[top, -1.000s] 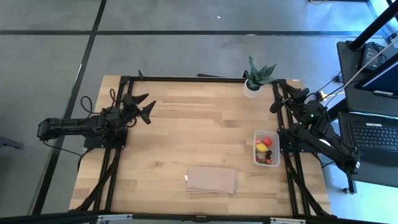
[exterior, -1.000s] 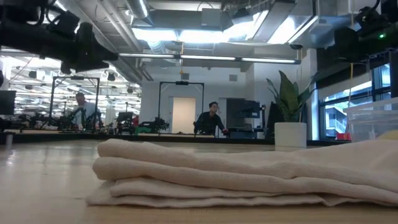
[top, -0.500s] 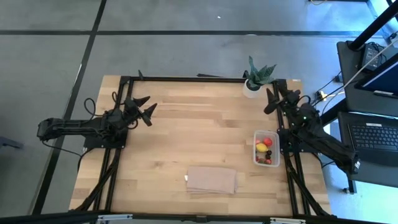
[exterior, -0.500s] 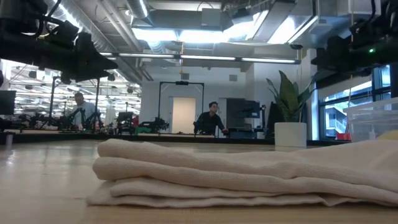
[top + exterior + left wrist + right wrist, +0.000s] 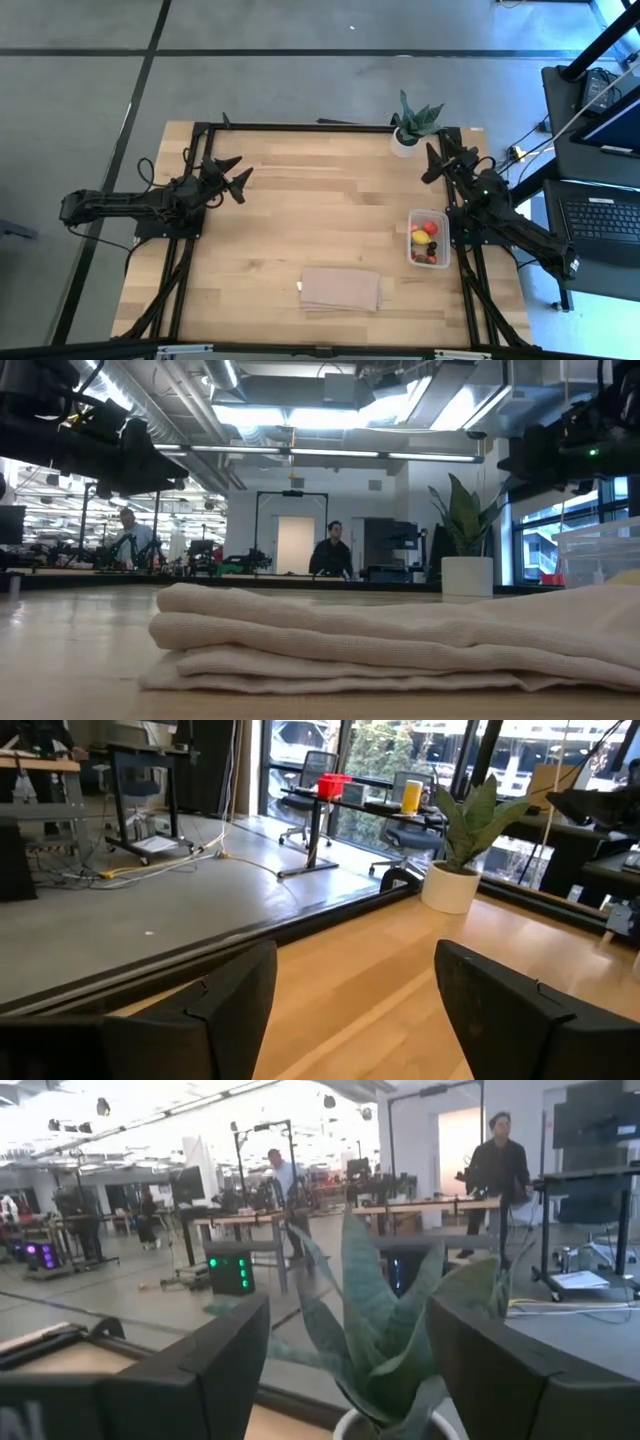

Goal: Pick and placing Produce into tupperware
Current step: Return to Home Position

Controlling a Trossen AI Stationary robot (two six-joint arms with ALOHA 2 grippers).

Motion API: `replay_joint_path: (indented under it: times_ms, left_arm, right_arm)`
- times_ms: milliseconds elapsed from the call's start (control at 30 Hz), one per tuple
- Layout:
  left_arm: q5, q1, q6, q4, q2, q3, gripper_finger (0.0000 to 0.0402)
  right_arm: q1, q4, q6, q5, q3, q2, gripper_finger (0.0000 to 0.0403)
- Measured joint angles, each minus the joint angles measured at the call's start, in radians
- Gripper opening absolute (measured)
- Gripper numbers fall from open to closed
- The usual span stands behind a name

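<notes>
Right gripper (image 5: pixel 432 163) splayed wide, empty, raised past tupperware (image 5: pixel 410 252) far end, on potted plant (image 5: pixel 411 127) side. Left gripper (image 5: pixel 240 177) likewise spread, empty, well apart from tupperware across table. Produce (image 5: pixel 426 238) sits inside tupperware, none seen loose. Likely homing step: retract right arm slowly, avoid plant leaves and tupperware rim, no sweep over folded cloth (image 5: pixel 341 289) near tupperware
</notes>
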Motion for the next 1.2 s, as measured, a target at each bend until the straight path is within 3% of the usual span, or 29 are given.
replay_joint_path:
  times_ms: [400, 900, 1200]
  left_arm:
    - [0.037, 0.000, -0.014, -0.035, -0.009, 0.000, 0.0263]
    - [0.066, 0.000, 0.040, -0.056, -0.201, 0.000, 0.0263]
    - [0.067, 0.000, 0.040, -0.060, -0.207, 0.000, 0.0263]
  right_arm:
    - [0.000, -0.081, -0.002, 0.000, 0.000, 0.000, 0.0269]
    - [0.000, -0.087, -0.004, 0.000, 0.000, 0.000, 0.0269]
    - [0.000, -0.087, -0.004, 0.000, 0.000, 0.000, 0.0269]
